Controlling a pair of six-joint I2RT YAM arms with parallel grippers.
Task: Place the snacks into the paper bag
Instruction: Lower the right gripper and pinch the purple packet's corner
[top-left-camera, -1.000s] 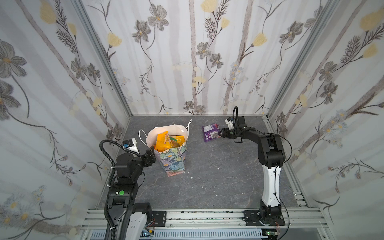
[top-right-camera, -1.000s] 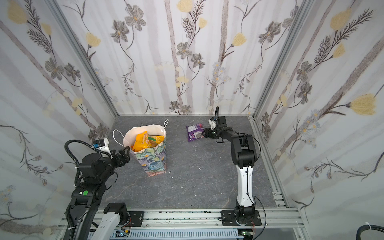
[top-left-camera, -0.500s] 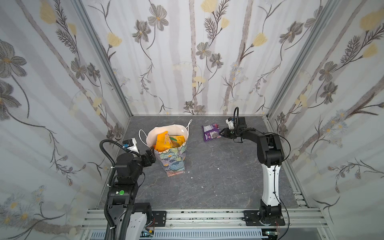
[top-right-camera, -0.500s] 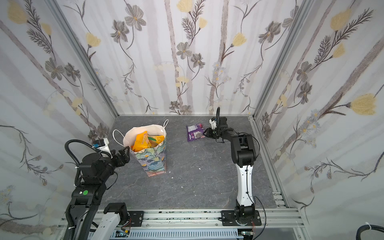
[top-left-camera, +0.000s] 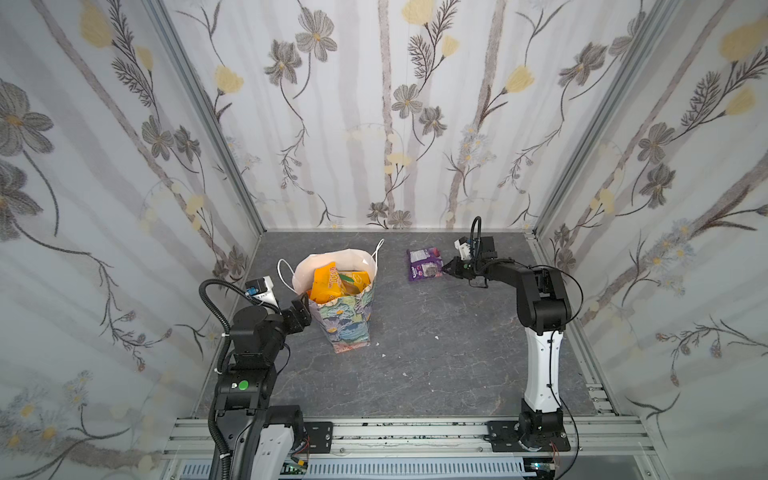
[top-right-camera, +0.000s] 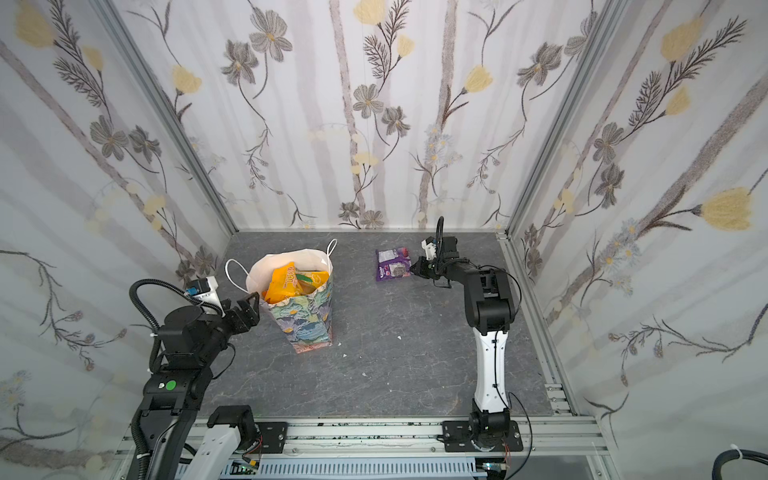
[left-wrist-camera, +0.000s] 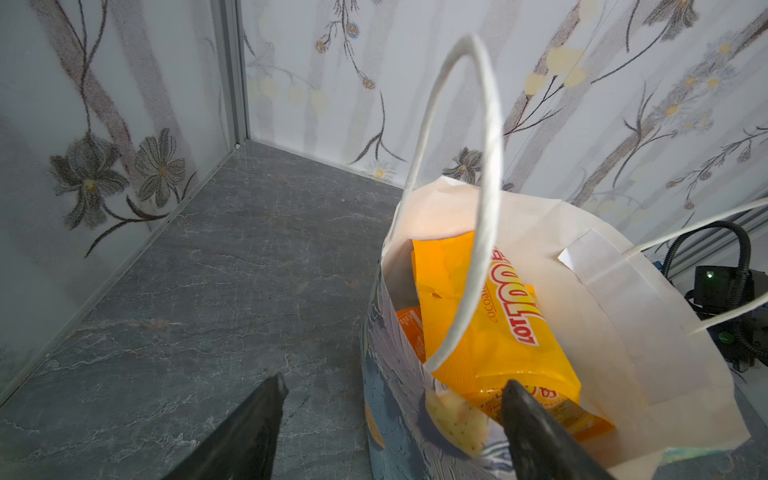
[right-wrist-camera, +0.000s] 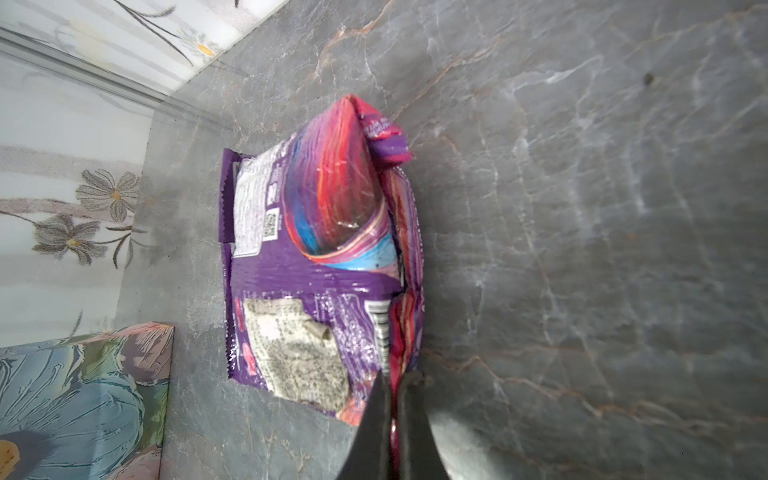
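The paper bag (top-left-camera: 347, 320) (top-right-camera: 305, 316) stands upright on the grey stone-patterned table (top-left-camera: 436, 365), at about 10 o'clock from the table's middle in both top views. Its mouth gapes open and shows the plain white inside (left-wrist-camera: 623, 324). An orange packet (top-left-camera: 326, 282) (top-right-camera: 282, 282) (left-wrist-camera: 490, 324) pokes up out of the mouth. A yellow packet with a green mark (top-left-camera: 355, 280) (top-right-camera: 313, 280) lies just beside it at 3 o'clock. One white cord handle (left-wrist-camera: 486, 166) arches over the opening.

The left gripper (top-left-camera: 301, 305) (top-right-camera: 249, 301) (left-wrist-camera: 392, 383) sits at 9 o'clock of the bag, level with its rim. Its jaws are spread wide apart and hold nothing. In the left wrist view one finger hangs over bare table outside the bag and the other over the packets inside, so the bag's near wall runs between them. Whether either finger touches the paper cannot be told.

The purple packet (top-left-camera: 424, 264) (top-right-camera: 391, 264) (right-wrist-camera: 311, 270) lies flat on the table at about 1 o'clock from the middle, well apart from the bag. It is crumpled, with pink and blue print on it. The right gripper (top-left-camera: 446, 268) (top-right-camera: 413, 268) (right-wrist-camera: 390, 386) reaches in low from 3 o'clock of this packet. Its jaws are pinched together on the packet's near edge, and the right wrist view shows the wrapper squeezed between the fingertips.
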